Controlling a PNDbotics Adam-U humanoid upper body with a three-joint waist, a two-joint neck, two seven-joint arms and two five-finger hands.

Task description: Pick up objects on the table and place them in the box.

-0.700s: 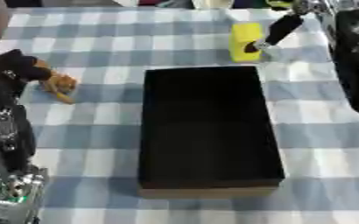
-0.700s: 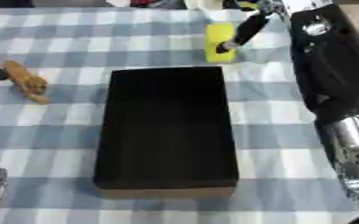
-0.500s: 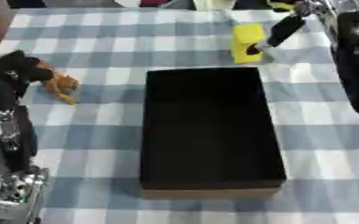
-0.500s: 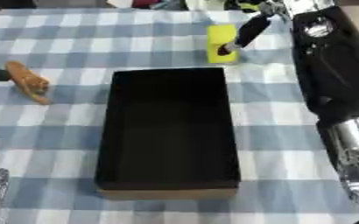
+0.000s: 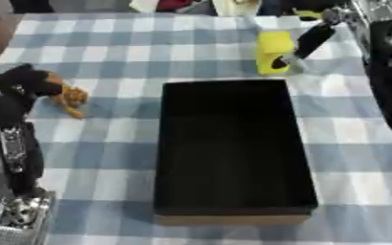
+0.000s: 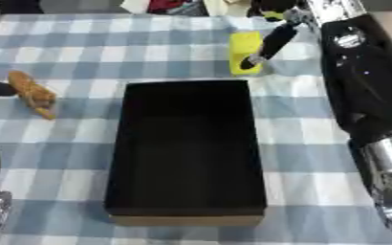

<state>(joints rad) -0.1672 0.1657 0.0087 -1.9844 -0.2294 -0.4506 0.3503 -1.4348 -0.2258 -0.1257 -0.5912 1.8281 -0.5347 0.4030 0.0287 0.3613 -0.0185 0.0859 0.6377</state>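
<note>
Yellow block (image 5: 270,50): hardly shifted beside black box (image 5: 233,217), not yet lifted; touched by outstretched finger of right robot hand (image 5: 305,44).

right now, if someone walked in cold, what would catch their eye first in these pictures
The big black box fills the middle of the blue checked tablecloth, and nothing shows inside it. Just beyond its far right corner, the right hand reaches down against a bright yellow block. On the left side, the left hand hovers well above the table, and there's also a small orange-brown toy.
</note>
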